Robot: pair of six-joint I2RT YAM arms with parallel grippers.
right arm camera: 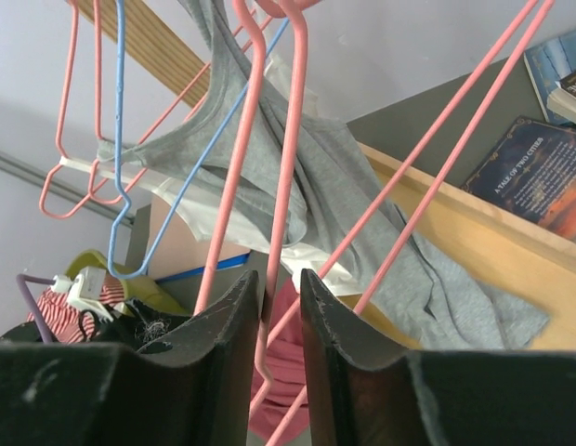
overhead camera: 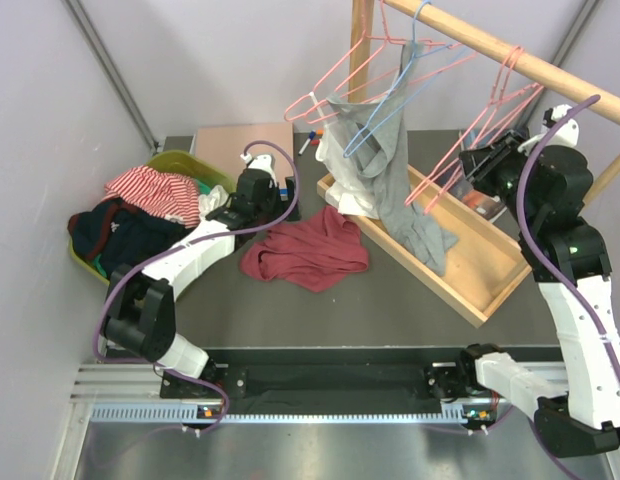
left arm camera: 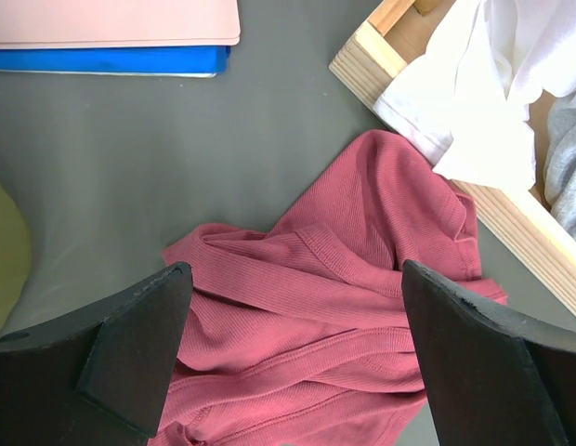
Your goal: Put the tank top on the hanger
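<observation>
The maroon tank top [overhead camera: 305, 250] lies crumpled on the dark table, just left of the wooden tray. My left gripper [overhead camera: 275, 205] hovers over its left part. In the left wrist view the gripper [left arm camera: 295, 269] is wide open and empty, with the tank top [left arm camera: 344, 242] between and below the fingers. The pink wire hanger [overhead camera: 437, 198] hangs from the wooden rod at the right. My right gripper [overhead camera: 472, 163] is up at it. In the right wrist view the gripper [right arm camera: 281, 277] stands narrow around one pink wire of the hanger [right arm camera: 288, 167], which lies against the left finger.
More pink hangers and a light blue hanger [overhead camera: 390, 100] carrying a grey garment [overhead camera: 400, 190] hang from the wooden rod [overhead camera: 550, 72]. A wooden tray [overhead camera: 480, 270] holds white cloth [overhead camera: 340, 160]. A yellow-green bin [overhead camera: 180, 160] at left holds striped and dark clothes. A pink board [overhead camera: 245, 140] lies behind.
</observation>
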